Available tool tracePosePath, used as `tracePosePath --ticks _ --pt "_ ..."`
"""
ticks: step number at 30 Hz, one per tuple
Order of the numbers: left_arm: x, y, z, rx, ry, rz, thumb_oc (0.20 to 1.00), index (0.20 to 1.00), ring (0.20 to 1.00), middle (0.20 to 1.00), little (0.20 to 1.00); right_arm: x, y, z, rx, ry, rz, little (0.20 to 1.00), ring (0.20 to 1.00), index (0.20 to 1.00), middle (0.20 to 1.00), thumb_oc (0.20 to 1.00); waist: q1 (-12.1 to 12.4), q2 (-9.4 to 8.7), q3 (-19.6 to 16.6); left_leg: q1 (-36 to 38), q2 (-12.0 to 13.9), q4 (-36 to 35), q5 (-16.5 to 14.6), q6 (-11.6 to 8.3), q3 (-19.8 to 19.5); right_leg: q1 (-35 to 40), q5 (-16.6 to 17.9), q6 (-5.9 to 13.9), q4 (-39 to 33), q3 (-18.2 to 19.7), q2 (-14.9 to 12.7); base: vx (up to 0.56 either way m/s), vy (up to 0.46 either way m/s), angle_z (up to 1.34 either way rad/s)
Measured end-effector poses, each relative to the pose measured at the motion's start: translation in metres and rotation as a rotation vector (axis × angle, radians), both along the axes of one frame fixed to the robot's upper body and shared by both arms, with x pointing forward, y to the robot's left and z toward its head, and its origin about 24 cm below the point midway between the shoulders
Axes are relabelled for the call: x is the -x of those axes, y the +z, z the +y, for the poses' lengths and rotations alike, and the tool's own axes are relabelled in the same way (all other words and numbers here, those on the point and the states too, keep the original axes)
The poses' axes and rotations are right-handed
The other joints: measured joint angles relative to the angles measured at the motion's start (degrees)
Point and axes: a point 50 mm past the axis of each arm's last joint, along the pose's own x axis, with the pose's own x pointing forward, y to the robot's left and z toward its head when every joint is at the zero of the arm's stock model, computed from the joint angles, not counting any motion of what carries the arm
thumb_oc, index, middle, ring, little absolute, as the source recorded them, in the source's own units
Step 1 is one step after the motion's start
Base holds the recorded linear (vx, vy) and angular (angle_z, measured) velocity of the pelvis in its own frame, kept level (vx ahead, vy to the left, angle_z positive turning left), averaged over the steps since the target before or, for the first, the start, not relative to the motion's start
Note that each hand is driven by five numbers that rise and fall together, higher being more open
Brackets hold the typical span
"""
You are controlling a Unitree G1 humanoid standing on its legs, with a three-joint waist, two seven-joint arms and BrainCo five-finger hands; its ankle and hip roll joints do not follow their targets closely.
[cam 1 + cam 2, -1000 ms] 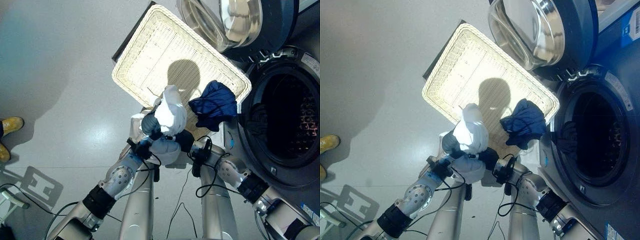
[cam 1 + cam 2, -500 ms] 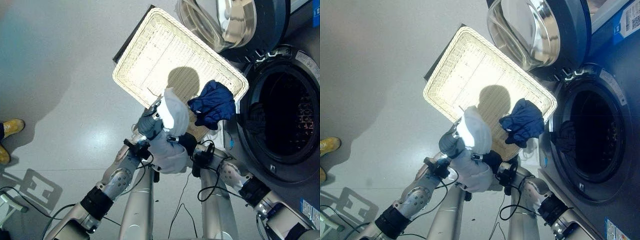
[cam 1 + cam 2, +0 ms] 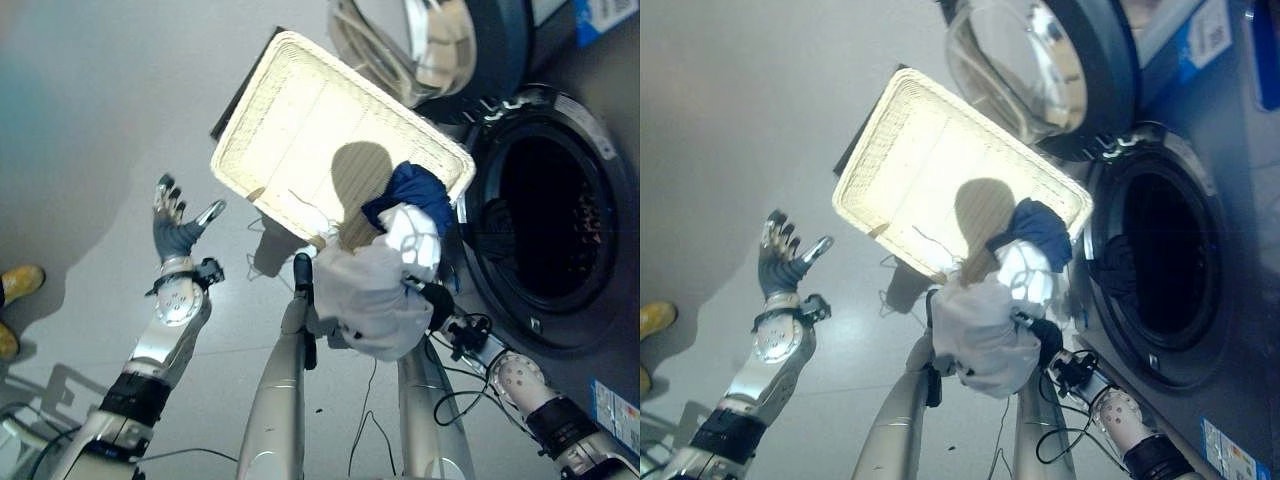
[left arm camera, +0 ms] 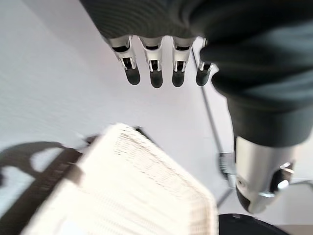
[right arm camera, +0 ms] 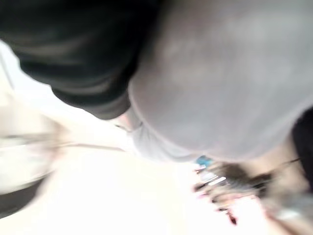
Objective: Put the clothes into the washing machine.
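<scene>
A white and grey garment (image 3: 375, 295) hangs bunched over my right hand (image 3: 437, 302), just in front of the washing machine's round opening (image 3: 540, 215). In the right wrist view the grey cloth (image 5: 220, 88) covers that hand past its dark cover. A dark blue garment (image 3: 410, 188) lies on the near corner of the wicker basket (image 3: 290, 120), right behind the white one. Dark clothing (image 3: 495, 225) shows inside the drum. My left hand (image 3: 175, 225) is out to the left over the floor, open, fingers (image 4: 154, 68) straight and holding nothing.
The washer's glass door (image 3: 430, 45) stands swung open beyond the basket's far corner. A person's yellow shoes (image 3: 20, 285) are at the left edge. Grey floor (image 3: 100, 110) lies to the left of the basket.
My left hand has let go of the white garment and swung out left, open. The garment now hangs from my right hand alone, further right towards the washer. The camera has shifted.
</scene>
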Motion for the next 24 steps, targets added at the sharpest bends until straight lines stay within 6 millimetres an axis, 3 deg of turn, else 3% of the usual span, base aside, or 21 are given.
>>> tracePosePath --ticks 2,3,6,9,10,14,15,16,18,24 --pt "0.0 -0.009 0.003 0.017 0.022 0.034 1.0 1.0 1.0 1.0 1.0 -0.002 0.009 -0.003 -0.093 -0.037 -0.03 0.2 0.2 0.2 0.2 0.2 -0.7 -0.04 0.0 0.2 0.2 0.0 -0.1 0.15 1.0 0.1 0.4 0.07 -0.4 0.7 0.2 0.02 0.014 -0.22" --pt "0.0 -0.025 0.005 0.063 0.044 0.091 1.0 1.0 1.0 1.0 1.0 -0.005 0.018 -0.006 -0.229 -0.108 -0.065 0.2 0.2 0.2 0.2 0.2 -1.8 -0.04 0.0 0.7 0.3 0.3 -0.7 0.17 1.8 0.5 1.0 0.14 -1.3 1.6 0.6 0.03 0.008 -0.25" --pt "0.002 -0.054 0.008 0.108 0.078 0.183 1.0 1.0 1.0 1.0 1.0 -0.014 0.026 -0.019 -0.413 -0.315 -0.052 0.2 0.2 0.2 0.2 0.2 -2.3 -0.04 0.0 1.1 0.7 1.7 -1.9 0.18 3.4 0.8 1.1 0.2 -1.4 3.1 1.0 0.04 -0.012 -0.27" --pt "0.003 -0.06 0.008 0.119 0.078 0.203 1.0 1.0 1.0 1.0 1.0 -0.017 0.028 -0.027 -0.462 -0.389 -0.047 0.2 0.2 0.2 0.2 0.2 -2.3 -0.04 0.0 1.2 0.8 1.9 -2.1 0.19 3.8 0.8 1.3 0.17 -1.6 3.4 1.1 0.02 -0.014 -0.14" --pt "0.006 -0.076 0.008 0.131 0.059 0.255 1.0 1.0 1.0 1.0 1.0 -0.034 0.04 -0.086 -0.568 -0.743 -0.013 0.2 0.2 0.2 0.2 0.2 -2.2 -0.03 0.0 2.1 1.1 2.1 -2.6 0.08 4.6 1.5 1.7 0.06 -2.2 3.6 1.3 0.02 -0.015 -0.18" --pt "0.006 -0.078 0.009 0.121 0.034 0.249 1.0 1.0 1.0 1.0 1.0 -0.044 0.044 -0.097 -0.571 -0.828 0.048 0.2 0.2 0.2 0.2 0.2 -1.5 0.02 0.0 2.4 1.5 3.0 -3.3 -0.33 4.6 2.1 1.6 -0.02 -2.3 3.6 1.7 0.09 -0.114 -0.09" --pt "0.002 -0.09 0.008 0.106 0.003 0.311 1.0 1.0 1.0 1.0 1.0 -0.065 0.049 -0.129 -0.67 -1.066 0.189 0.2 0.2 0.2 0.2 0.2 -0.1 0.41 -0.1 3.4 1.7 5.4 -4.9 -0.31 5.3 3.6 1.5 -0.23 -2.2 3.6 1.5 0.06 -0.094 -0.13" --pt "0.0 -0.09 0.004 0.1 -0.023 0.314 1.0 1.0 1.0 1.0 1.0 -0.069 0.054 -0.139 -0.745 -1.182 0.225 0.2 0.2 0.2 0.2 0.2 0.8 1.08 -0.2 3.3 1.7 5.6 -5.4 -0.42 5.3 3.5 1.5 -0.2 -2.1 3.6 1.4 0.08 -0.127 -0.1" --pt "-0.003 -0.081 -0.003 0.086 -0.086 0.28 1.0 1.0 1.0 1.0 1.0 -0.057 0.062 -0.155 -0.876 -1.4 0.246 0.2 0.2 0.2 0.2 0.2 2.3 1.95 -0.1 1.8 1.1 5.9 -5.2 -0.17 4.9 2.1 1.6 0.01 -1.7 3.6 0.9 0.05 -0.116 0.1" --pt "-0.008 -0.059 -0.011 0.042 -0.206 0.227 1.0 1.0 1.0 1.0 1.0 -0.039 0.073 -0.176 -1.13 -1.699 0.368 0.2 0.2 0.2 0.2 0.2 2.8 2.2 0.1 -2.5 -0.8 7.6 -4.9 1.82 4.2 -0.8 2.1 1.13 -0.4 2.9 -1.3 0.05 -0.138 0.17"
